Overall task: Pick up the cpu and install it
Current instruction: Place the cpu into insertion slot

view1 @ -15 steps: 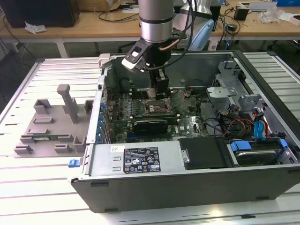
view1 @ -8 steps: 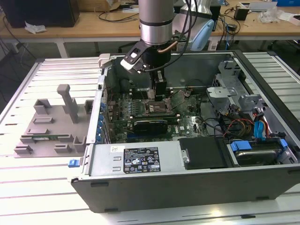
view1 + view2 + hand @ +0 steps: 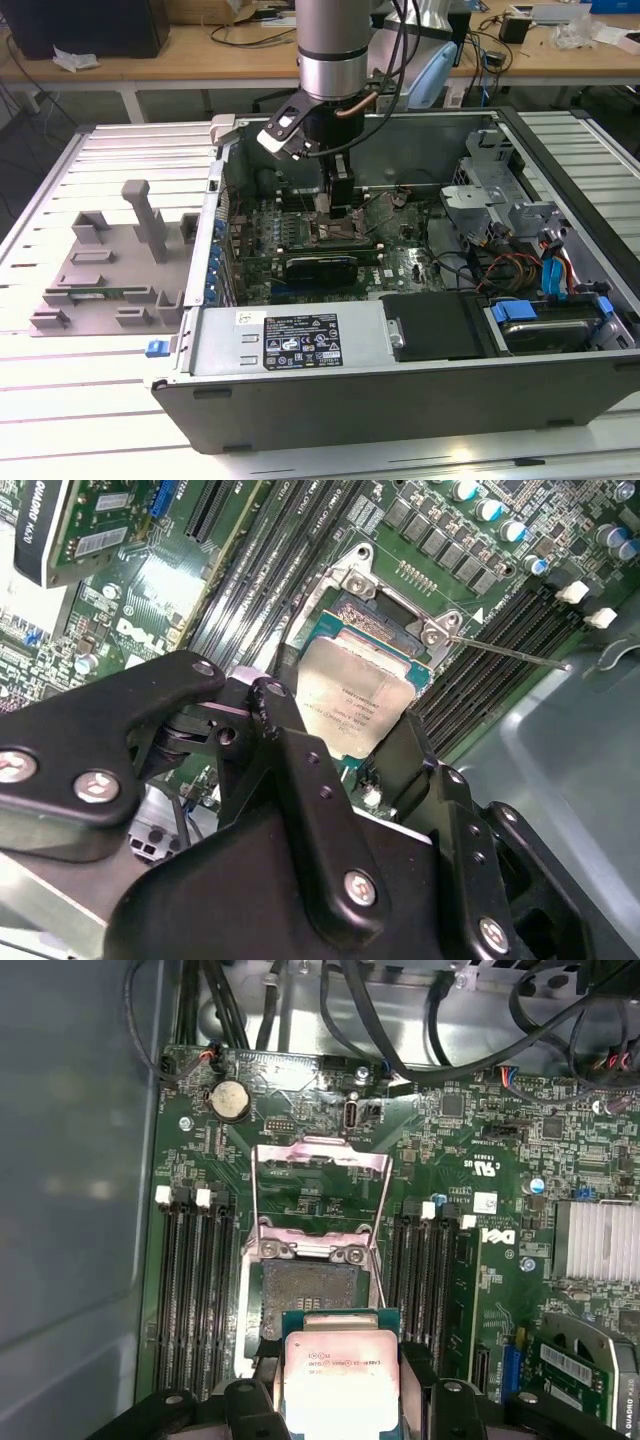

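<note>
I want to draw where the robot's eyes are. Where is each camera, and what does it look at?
Exterior view: off the arm, up high, looking down into the open case; it shows the arm and gripper.
First wrist view: on the wrist, looking along the board at the open socket; the fingers grip the cpu.
Second wrist view: on the wrist, another side, looking past the gripper at the cpu.
Shared: both wrist views show the cpu and socket.
</note>
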Controlling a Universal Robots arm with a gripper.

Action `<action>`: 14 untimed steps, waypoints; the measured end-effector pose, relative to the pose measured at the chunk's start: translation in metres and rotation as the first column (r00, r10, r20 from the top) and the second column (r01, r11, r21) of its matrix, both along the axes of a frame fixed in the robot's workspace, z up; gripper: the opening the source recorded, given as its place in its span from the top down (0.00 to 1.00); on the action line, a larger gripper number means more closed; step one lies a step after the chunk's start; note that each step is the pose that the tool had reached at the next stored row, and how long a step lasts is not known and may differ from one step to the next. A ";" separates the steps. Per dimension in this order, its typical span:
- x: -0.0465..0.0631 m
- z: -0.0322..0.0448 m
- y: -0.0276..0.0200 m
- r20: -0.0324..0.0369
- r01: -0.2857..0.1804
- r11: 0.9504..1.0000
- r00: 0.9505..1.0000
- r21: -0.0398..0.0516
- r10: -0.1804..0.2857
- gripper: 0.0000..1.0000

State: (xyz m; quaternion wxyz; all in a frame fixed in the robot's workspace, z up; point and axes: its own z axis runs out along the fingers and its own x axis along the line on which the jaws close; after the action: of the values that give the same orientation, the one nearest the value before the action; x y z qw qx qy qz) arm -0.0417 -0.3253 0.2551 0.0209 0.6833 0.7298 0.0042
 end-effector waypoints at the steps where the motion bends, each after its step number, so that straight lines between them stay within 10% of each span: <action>1: 0.000 -0.0009 0.0000 0.000 0.002 1.000 1.000 0.000 -0.002 0.45; 14: 0.001 -0.0233 0.0053 0.000 0.010 1.000 1.000 -0.001 -0.010 0.45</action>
State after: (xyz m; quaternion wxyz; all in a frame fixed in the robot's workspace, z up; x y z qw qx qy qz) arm -0.0407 -0.3200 0.2318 0.0211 0.6868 0.7265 0.0038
